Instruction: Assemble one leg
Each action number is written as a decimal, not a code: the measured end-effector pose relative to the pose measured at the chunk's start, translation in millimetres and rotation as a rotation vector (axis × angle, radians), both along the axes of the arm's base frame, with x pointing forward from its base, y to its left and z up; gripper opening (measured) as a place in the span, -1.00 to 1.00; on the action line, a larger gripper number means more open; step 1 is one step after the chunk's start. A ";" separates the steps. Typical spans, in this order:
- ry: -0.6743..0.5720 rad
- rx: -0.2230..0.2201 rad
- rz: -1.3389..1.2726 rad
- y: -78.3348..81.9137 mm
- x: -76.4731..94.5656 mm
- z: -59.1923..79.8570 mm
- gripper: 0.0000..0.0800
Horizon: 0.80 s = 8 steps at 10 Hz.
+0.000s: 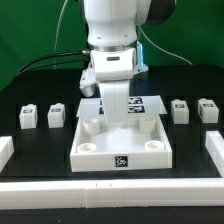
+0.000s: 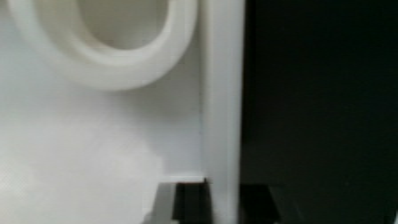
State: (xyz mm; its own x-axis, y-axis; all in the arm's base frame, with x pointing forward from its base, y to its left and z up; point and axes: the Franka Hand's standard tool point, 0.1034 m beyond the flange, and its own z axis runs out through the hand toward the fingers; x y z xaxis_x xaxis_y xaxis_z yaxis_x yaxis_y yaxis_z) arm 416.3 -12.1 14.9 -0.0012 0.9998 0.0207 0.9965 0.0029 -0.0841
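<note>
Leg (image 1: 57,113) not yet fitted: you have all four loose on the bench (image 1: 40,150) flanking the panel (image 1: 95,157). Gripper (image 1: 117,112) low over the panel; closed on its far edge.

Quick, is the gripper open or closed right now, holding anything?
Gripper: closed, holding the panel's far edge; it is low over the white panel.

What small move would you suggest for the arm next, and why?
Probably keep hold of the panel and slide it toward the front right: the gripper sits low at the panel's far edge, all four legs lie loose beside it, and the visible sockets look empty.
</note>
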 end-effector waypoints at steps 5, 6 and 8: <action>-0.002 0.000 -0.015 6.7 3.2 -0.6 -0.85; -0.010 0.004 -0.018 16.2 9.7 -0.8 -0.85; -0.031 0.014 -0.028 35.1 20.4 -0.5 -0.85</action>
